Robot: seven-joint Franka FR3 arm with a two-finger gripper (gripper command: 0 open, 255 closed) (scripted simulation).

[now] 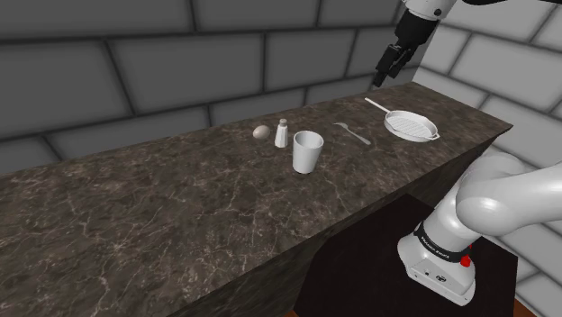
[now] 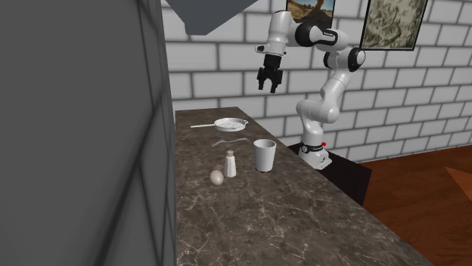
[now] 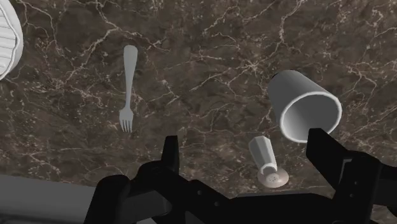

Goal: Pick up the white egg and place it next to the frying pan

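A pale beige egg [image 1: 261, 132] [image 2: 217, 177] lies on the dark marble counter [image 1: 162, 216], just beside a small shaker [image 1: 282, 133] [image 2: 230, 164]. The white ridged frying pan [image 1: 412, 125] [image 2: 231, 124] sits at the counter's far end, its rim [image 3: 7, 38] also seen from the wrist. My black gripper [image 1: 376, 81] [image 2: 266, 85] [image 3: 243, 139] hangs high above the counter near the pan, open and empty, with the fingers well apart. It is far from the egg.
A white cup [image 1: 307, 151] [image 3: 304, 105] stands near the shaker [image 3: 267, 160]. A grey fork [image 1: 353, 133] [image 3: 129, 86] lies between cup and pan. A brick wall [image 1: 135, 63] backs the counter. A tall grey panel [image 2: 76, 136] fills the second exterior view's left.
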